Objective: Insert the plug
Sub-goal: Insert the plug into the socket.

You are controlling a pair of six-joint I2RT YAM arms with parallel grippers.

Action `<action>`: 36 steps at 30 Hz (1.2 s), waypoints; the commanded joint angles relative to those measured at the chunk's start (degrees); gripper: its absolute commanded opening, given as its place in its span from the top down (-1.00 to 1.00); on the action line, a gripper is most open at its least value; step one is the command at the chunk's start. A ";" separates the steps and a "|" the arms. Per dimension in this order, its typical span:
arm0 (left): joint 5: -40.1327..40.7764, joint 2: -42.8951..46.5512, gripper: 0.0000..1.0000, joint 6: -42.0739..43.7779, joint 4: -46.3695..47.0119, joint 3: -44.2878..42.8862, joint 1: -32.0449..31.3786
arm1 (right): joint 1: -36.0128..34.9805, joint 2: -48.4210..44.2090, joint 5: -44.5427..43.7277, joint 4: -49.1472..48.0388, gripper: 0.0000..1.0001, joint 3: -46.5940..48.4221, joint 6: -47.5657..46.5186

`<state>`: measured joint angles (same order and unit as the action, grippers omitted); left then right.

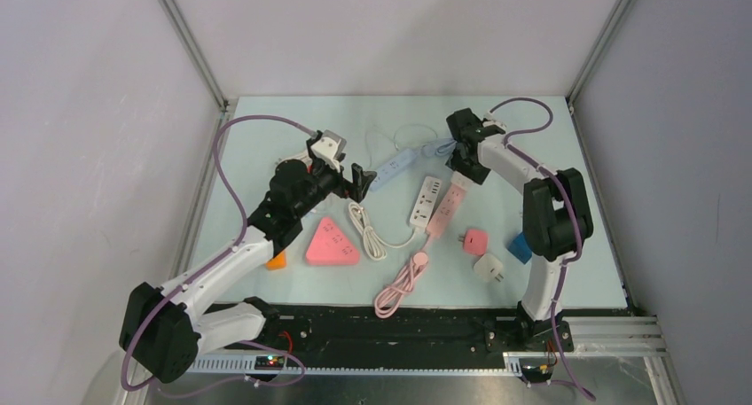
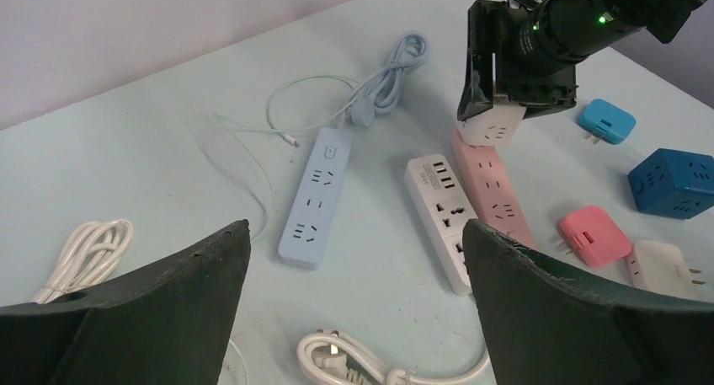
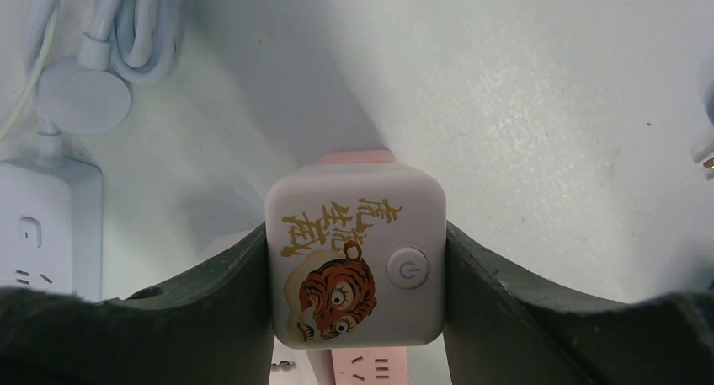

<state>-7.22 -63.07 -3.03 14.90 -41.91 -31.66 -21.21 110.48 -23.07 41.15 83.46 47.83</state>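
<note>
The left gripper hangs spread and empty. Beyond it, the right gripper pinches the white cube adapter by two flat sides, over the far end of the pink power strip. The adapter is likely rigid, light and smooth, so it wants a square squeeze. The right wrist view shows its tiger print and button; the left wrist view shows its side sockets.
</note>
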 commanded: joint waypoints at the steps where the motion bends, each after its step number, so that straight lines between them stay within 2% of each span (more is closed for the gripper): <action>1: 1.54 1.62 -0.99 0.58 1.59 0.81 -0.33 | -0.17 8.85 10.02 20.76 1.00 -3.49 2.94; 5: 2.11 1.58 -0.99 0.83 1.59 0.99 -0.33 | -1.03 11.20 7.00 22.57 1.00 -0.82 1.46; 12: 3.55 1.61 -0.99 1.58 1.61 1.47 -0.33 | -3.22 12.84 8.24 22.44 1.00 -1.01 0.40; 15: 4.04 1.69 -0.99 1.77 1.56 1.68 -0.27 | -4.04 12.41 8.20 22.46 0.91 -1.86 0.77; 21: 4.60 2.05 -0.99 1.90 1.58 1.91 -0.33 | -4.28 9.62 12.87 18.01 1.00 -5.89 3.15; 25: 4.68 2.24 -0.99 1.82 1.62 2.10 -0.39 | -3.10 9.14 17.10 14.38 1.00 -7.92 5.09; 36: 4.53 2.19 -0.99 1.71 1.57 2.02 -0.95 | -0.06 9.52 15.58 14.60 1.00 -5.75 4.59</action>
<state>-3.18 -62.17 -2.48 14.90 -40.05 -32.21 -21.30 111.09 -18.39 43.57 83.29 48.99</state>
